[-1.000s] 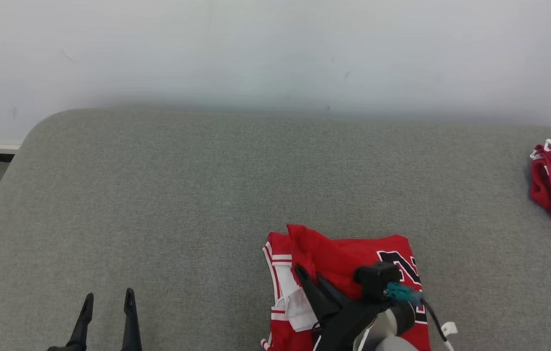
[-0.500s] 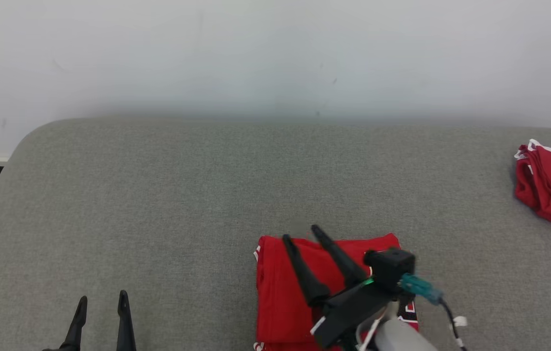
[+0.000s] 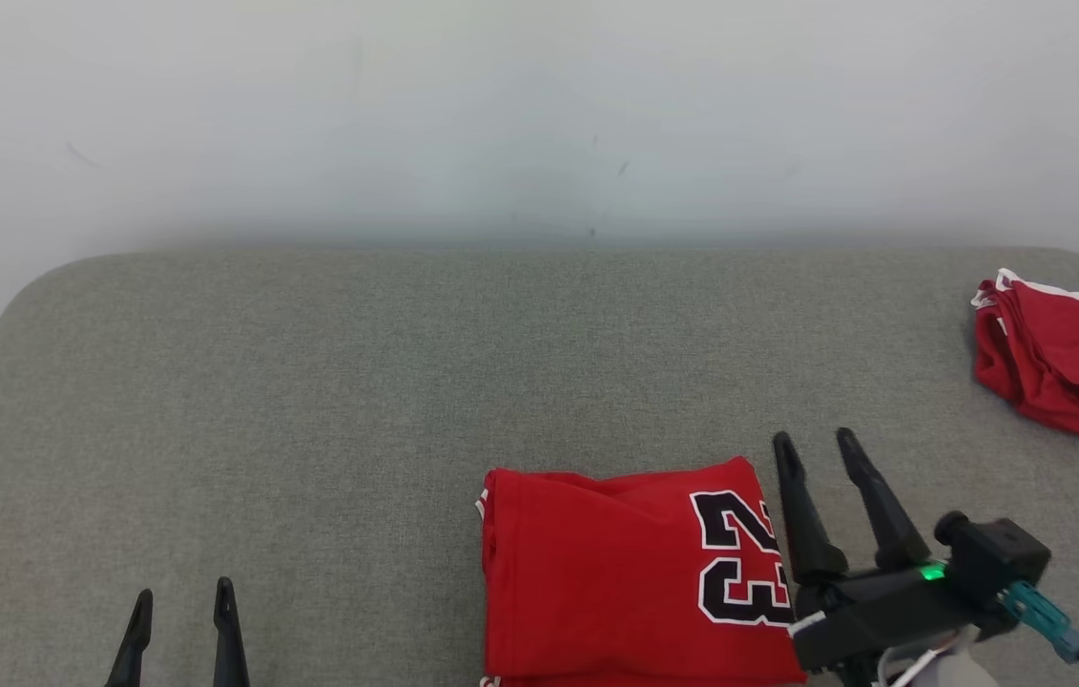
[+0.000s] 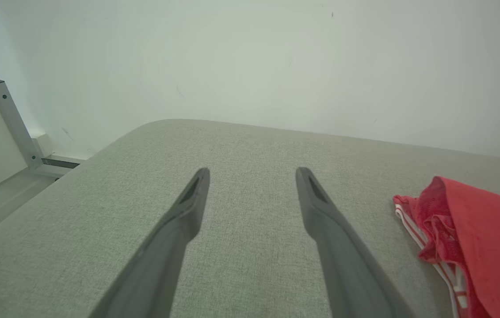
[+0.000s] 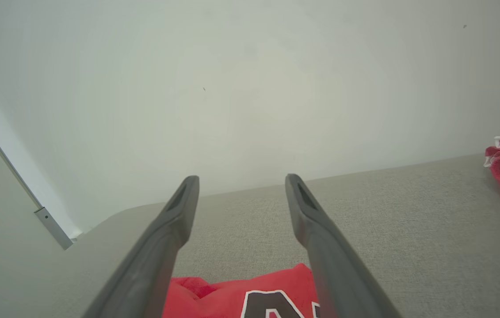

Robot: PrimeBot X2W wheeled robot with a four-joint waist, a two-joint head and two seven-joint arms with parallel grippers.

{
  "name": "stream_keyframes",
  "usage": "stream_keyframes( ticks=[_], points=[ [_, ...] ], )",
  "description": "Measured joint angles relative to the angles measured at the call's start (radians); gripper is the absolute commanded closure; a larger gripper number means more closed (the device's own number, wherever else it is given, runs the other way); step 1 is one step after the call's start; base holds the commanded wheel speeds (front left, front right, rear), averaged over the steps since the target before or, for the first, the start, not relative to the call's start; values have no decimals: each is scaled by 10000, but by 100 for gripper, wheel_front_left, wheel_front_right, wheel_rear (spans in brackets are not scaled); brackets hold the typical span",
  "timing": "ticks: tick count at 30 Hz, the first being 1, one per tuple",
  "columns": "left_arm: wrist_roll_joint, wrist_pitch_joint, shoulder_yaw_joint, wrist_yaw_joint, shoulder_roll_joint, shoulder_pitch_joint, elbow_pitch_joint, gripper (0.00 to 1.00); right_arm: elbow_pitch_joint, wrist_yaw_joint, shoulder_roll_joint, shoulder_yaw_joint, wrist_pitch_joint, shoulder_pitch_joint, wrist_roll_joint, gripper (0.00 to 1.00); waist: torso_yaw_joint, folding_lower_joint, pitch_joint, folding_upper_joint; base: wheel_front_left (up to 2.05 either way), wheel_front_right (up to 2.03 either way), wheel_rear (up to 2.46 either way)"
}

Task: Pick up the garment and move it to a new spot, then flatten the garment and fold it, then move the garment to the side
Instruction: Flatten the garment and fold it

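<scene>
Your folded red number 23 jersey [image 3: 596, 572] lies flat at the grey tabletop's [image 3: 310, 382] near edge, right of middle. Your right gripper [image 3: 814, 439] is at its right side, jaws wide and empty. Your left gripper [image 3: 182, 592], toward the near left corner, also stands wide and empty. Another red garment [image 3: 1054, 358] lies bunched at the right edge.

garment [image 3: 615, 572] on cushion [image 3: 310, 382] front | second garment [image 3: 1054, 358] far right
</scene>
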State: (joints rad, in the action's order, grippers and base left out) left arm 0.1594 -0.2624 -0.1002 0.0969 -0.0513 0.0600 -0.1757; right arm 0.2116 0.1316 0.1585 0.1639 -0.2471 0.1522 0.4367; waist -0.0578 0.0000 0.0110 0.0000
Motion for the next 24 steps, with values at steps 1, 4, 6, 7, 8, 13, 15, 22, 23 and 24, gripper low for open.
stream_keyframes(
  ticks=[1, 4, 6, 7, 8, 13, 15, 22, 23, 24],
  points=[
    [0, 0, -2, 0, 0, 17, 29, 0, -125, 0, -17, -186, -12, -145, -96, 0, 12, 0, 2, 1, 0, 0, 0],
    [2, 0, 2, -2, 2, 46, 102, 0, -489, 2, -153, -656, -90, -561, -380, 0, 46, 0, 8, 1, 0, 0, 0],
    [4, 0, 8, -17, 0, 81, 134, 0, -660, 0, -280, -884, -100, -826, -556, 0, 63, 0, 23, 0, 0, 0, 0],
    [6, 0, 10, -36, 0, 81, 136, 0, -729, 2, -345, -991, -104, -960, -631, 0, 72, 0, 27, 0, 0, 0, 0],
    [8, 0, 13, -46, 0, 81, 142, 0, -763, 2, -403, -1083, -125, -1082, -702, 0, 79, 0, 31, 1, 0, 0, 0],
    [17, 0, 33, -88, 0, 93, 186, 0, -949, 0, -640, -1340, -134, -1549, -913, 0, 117, 0, 50, 1, 0, 0, 0],
    [21, 0, 23, -92, 0, 132, 201, 0, -1039, 0, -708, -1358, -142, -1639, -1003, 0, 152, 0, 47, 0, 0, 0, 0],
    [19, 0, 25, -136, 0, 171, 426, 0, -1248, 2, -819, -1455, -144, -1842, -1383, 0, 251, 0, 26, 0, 0, 0, 0],
    [10, 0, 23, -148, 0, 177, 472, 0, -1262, 0, -826, -1486, -144, -1863, -1425, 0, 255, 0, 26, 0, 0, 0, 0],
    [2, 0, 25, -150, 0, 183, 506, 0, -1269, 2, -840, -1536, -144, -1897, -1463, 0, 262, 0, 25, 0, 0, 0, 0]
  ],
)
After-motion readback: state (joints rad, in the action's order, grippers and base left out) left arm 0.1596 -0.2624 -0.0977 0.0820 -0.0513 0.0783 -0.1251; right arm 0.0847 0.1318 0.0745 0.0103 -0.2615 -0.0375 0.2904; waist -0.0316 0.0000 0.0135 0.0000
